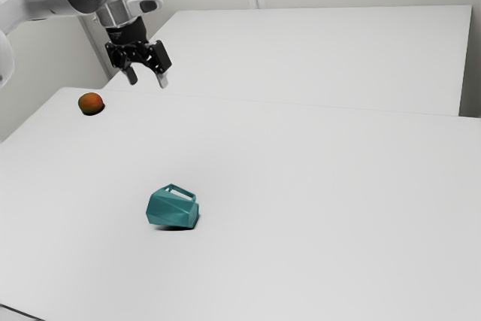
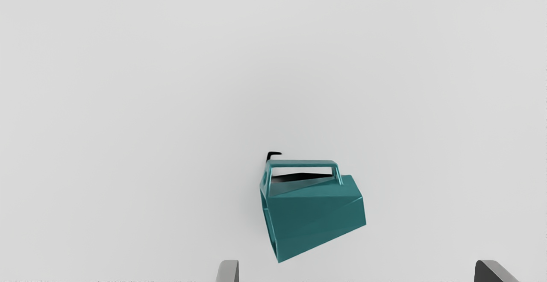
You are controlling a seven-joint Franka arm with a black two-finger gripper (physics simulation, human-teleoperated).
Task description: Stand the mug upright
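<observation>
A faceted teal mug (image 1: 173,209) lies on its side on the white table (image 1: 301,186), its handle pointing upward in the exterior view. My gripper (image 1: 148,82) hangs in the air well apart from the mug, fingers spread and nothing between them. In the wrist view the mug (image 2: 314,213) shows its handle and, at one end, part of its open mouth. Both fingertips stand wide apart at the bottom edge of that view, the gripper (image 2: 357,271) touching nothing.
An orange-brown round fruit (image 1: 91,103) rests near the table's edge at the exterior view's left, below the arm. Behind the table is another white surface (image 1: 316,58).
</observation>
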